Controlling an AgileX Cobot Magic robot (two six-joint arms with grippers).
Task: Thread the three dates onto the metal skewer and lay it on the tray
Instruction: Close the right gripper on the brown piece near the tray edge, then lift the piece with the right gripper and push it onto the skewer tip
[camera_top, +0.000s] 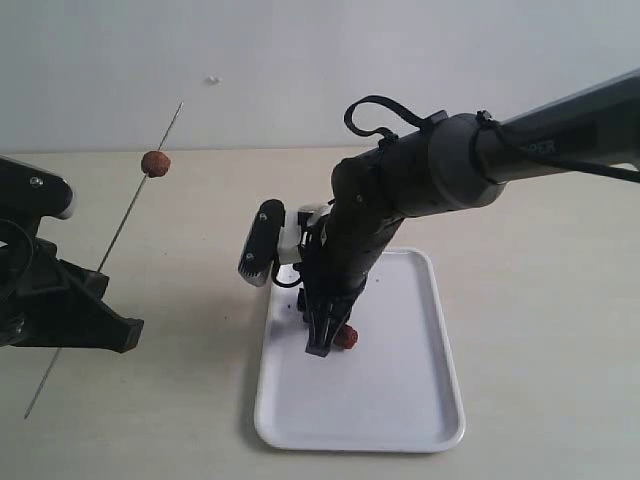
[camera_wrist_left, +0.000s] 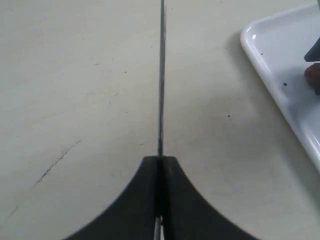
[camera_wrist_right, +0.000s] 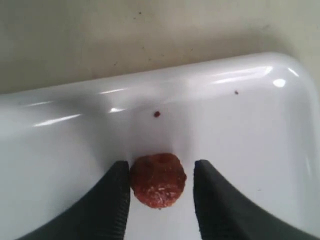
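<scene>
The thin metal skewer (camera_top: 118, 232) slants up over the table with one reddish-brown date (camera_top: 155, 163) threaded near its upper end. My left gripper (camera_top: 97, 278) is shut on the skewer's lower part; in the left wrist view the skewer (camera_wrist_left: 161, 75) runs straight out from the shut gripper (camera_wrist_left: 160, 159). A second date (camera_top: 347, 338) lies on the white tray (camera_top: 420, 400). My right gripper (camera_top: 330, 346) is lowered onto the tray, open around that date (camera_wrist_right: 158, 180); one finger (camera_wrist_right: 117, 200) touches it and the other stands slightly apart. The third date is out of view.
The right arm (camera_top: 430, 170) reaches in from the upper right over the tray's far end, its wrist camera block (camera_top: 262, 243) sticking out to the left. Tiny dark specks (camera_wrist_right: 157, 114) dot the tray (camera_wrist_right: 225, 125). The tray's corner (camera_wrist_left: 280, 60) shows in the left wrist view.
</scene>
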